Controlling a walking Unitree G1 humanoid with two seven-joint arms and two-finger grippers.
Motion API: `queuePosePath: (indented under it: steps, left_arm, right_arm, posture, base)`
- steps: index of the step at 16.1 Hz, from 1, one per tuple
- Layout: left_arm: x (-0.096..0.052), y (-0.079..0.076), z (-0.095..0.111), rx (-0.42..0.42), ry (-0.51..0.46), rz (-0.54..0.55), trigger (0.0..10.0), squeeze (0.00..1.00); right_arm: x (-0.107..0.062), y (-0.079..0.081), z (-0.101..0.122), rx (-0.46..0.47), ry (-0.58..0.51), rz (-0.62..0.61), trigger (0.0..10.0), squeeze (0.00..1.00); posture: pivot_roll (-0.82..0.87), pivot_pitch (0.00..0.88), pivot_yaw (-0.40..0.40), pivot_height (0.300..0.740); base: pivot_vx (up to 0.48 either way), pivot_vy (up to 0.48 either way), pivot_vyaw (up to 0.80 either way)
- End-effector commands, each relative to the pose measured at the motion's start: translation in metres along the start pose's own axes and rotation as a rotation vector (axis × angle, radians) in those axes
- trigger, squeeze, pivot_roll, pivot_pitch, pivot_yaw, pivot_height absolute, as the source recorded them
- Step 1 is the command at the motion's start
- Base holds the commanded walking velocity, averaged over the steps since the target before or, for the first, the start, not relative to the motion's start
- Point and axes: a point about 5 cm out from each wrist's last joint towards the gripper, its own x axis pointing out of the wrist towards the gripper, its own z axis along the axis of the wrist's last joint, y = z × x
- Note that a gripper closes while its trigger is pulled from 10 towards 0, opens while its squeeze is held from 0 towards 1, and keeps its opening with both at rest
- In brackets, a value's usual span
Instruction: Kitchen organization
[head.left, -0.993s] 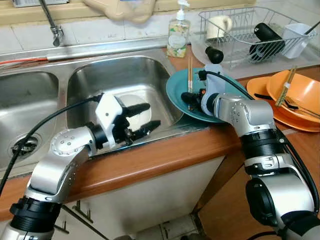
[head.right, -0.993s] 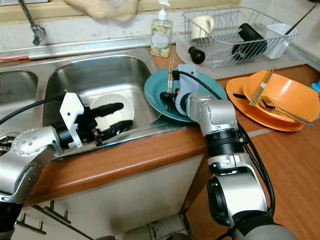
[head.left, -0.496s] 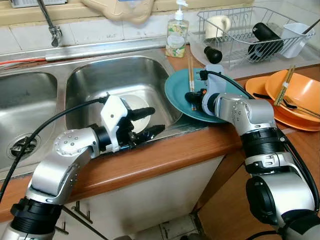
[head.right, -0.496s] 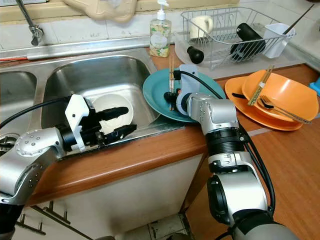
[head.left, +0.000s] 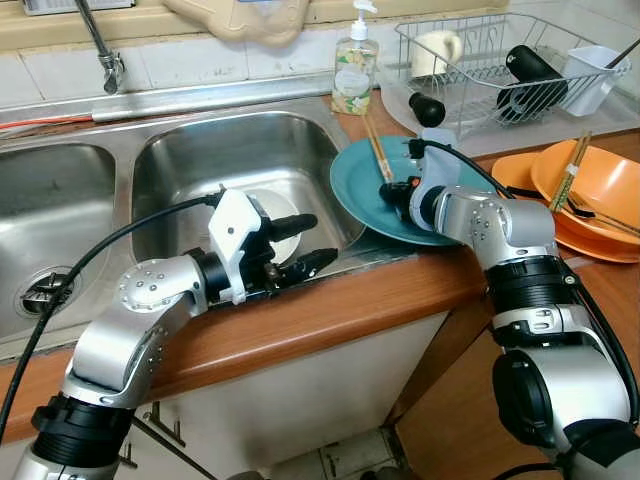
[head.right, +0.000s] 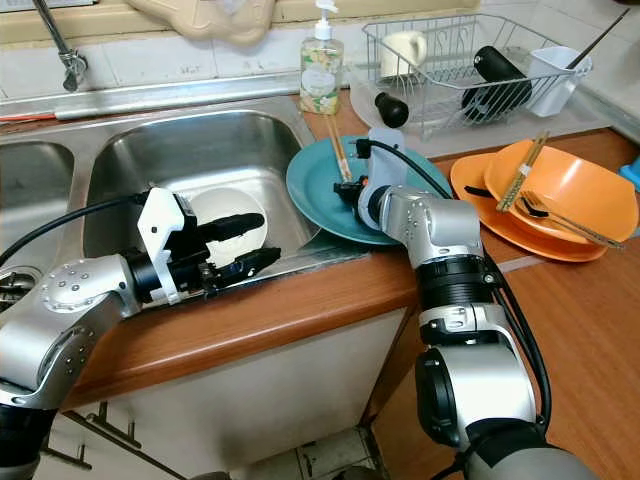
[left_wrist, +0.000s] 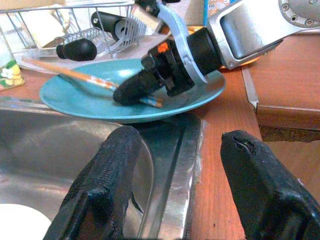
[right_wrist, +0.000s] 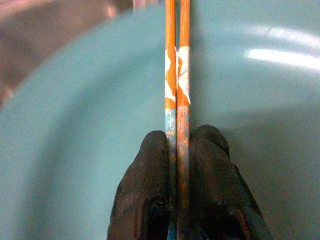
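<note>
From the left eye view, we saw our right claw (head.left: 392, 187) reaching over the teal plate (head.left: 352, 190), which rested on the wooden counter (head.left: 330, 310) at the right edge of the steel sink (head.left: 240, 160). That claw was clamped on a pair of wooden chopsticks (head.left: 374, 146), whose free ends angled up past the plate's far rim toward the soap bottle (head.left: 355, 68). Our left claw (head.left: 300, 243) hovered over the near rim of the sink, its two black fingers spread apart, with a white dish (head.left: 268, 212) lying in the basin behind them. Farther right stood a wire dish rack (head.left: 500, 60) and stacked orange plates (head.left: 590, 200) carrying another pair of chopsticks (head.left: 571, 172).

The right eye view gave us the same layout: the right claw (head.right: 352, 190) over the teal plate (head.right: 310, 195), the left claw (head.right: 250, 243) above the sink's front edge beside the white dish (head.right: 225, 205).

In the left wrist view, our left fingers (left_wrist: 107, 185) stood wide apart over the sink rim, framing the teal plate (left_wrist: 75, 100) and the right claw (left_wrist: 135, 90) gripping the chopsticks (left_wrist: 75, 76) above it.

In the right wrist view, our right fingers (right_wrist: 145, 200) pressed together on the two chopsticks (right_wrist: 177, 75), which ran side by side, touching, across the teal plate (right_wrist: 75, 125).
</note>
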Motion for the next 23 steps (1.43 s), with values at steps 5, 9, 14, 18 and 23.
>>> queuePosePath:
  steps: [5,9,14,18,23]
  left_arm:
    - [0.008,0.007,0.011,0.009,-0.042,0.062,10.0,0.00]
    - [0.019,0.023,0.020,-0.170,-0.161,0.166,10.0,1.00]
    - [0.023,0.033,0.035,-0.456,-0.455,0.150,10.0,0.00]
    - [0.026,0.030,0.030,-0.585,-0.489,0.125,4.8,0.00]
    - [0.023,0.023,0.016,-0.761,-0.492,0.073,0.0,0.00]
  right_arm:
    - [-0.012,-0.001,0.007,0.026,-0.117,0.033,0.0,0.00]
    - [-0.040,0.010,0.022,-0.055,-0.340,0.196,0.0,0.00]
    - [-0.079,0.041,0.006,-0.317,-0.381,0.489,0.0,0.00]
    - [-0.091,0.067,-0.016,-0.371,-0.351,0.676,0.0,0.00]
    - [-0.091,0.073,-0.036,-0.400,-0.289,0.707,0.0,0.00]
  posture:
    - [-0.11,0.000,0.021,0.740]
    - [-0.12,0.000,0.032,0.740]
    - [-0.14,0.000,0.051,0.740]
    - [-0.14,0.000,0.058,0.740]
    - [-0.13,0.000,0.049,0.740]
  base:
    - [0.000,0.000,0.00]
    - [0.000,0.000,0.00]
    - [0.000,0.000,0.00]
    - [0.000,0.000,0.00]
    - [0.000,0.000,0.00]
